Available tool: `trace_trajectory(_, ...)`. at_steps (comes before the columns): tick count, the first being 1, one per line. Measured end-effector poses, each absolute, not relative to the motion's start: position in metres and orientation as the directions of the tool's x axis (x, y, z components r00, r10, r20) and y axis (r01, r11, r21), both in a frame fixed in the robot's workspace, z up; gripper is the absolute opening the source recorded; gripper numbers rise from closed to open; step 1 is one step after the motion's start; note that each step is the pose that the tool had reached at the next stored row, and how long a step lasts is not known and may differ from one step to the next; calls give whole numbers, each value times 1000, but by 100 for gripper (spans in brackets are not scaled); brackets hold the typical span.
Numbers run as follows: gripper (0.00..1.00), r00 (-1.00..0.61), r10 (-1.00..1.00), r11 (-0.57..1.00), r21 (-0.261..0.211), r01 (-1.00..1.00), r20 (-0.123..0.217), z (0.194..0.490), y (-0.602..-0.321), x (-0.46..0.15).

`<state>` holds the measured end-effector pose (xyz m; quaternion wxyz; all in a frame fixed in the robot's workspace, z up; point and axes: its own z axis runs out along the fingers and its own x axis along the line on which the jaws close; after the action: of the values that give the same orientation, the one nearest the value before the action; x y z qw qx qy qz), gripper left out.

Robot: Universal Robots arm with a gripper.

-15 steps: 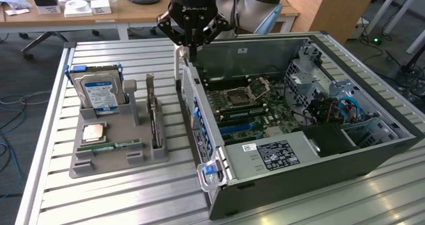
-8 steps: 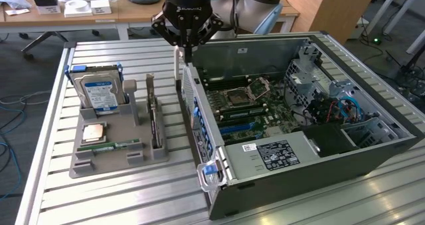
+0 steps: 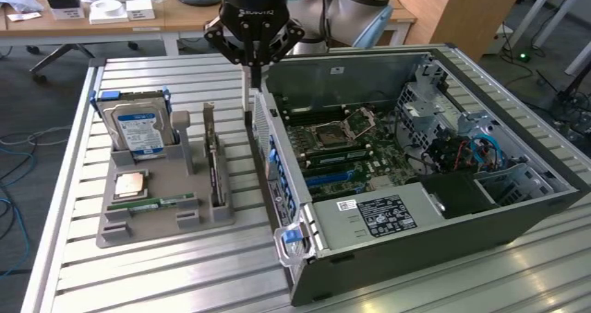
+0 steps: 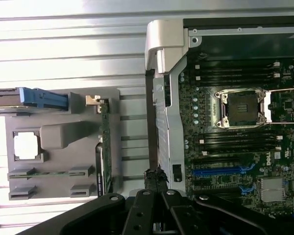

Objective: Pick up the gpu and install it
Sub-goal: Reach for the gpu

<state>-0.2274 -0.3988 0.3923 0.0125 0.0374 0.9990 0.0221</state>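
The gpu (image 3: 214,164) stands on its edge in a slot of the grey holder (image 3: 148,223), its silver bracket at the far end; nothing touches it. In the wrist view the gpu (image 4: 105,147) shows edge-on as a thin green strip. My gripper (image 3: 251,62) hangs shut and holds nothing, above the edge of the open computer case (image 3: 342,74) nearest the holder, to the right of the gpu. The gripper's (image 4: 156,178) black fingers meet over that edge in the wrist view. Inside the case lies the motherboard (image 3: 356,150) with a blue card slot (image 4: 220,171).
The holder also carries a hard drive (image 3: 138,126) with blue clips, a processor chip (image 3: 129,183) and a memory stick (image 3: 152,204). The case's rear wall (image 4: 161,112) rises close beside the holder. A desk with boxes (image 3: 102,12) stands behind the slatted metal table (image 3: 166,278).
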Motion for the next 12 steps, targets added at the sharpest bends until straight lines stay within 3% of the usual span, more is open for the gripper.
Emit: trace_trajectory(12, 11, -997, 75, 996, 45, 74, -23, 392, -399, -242)
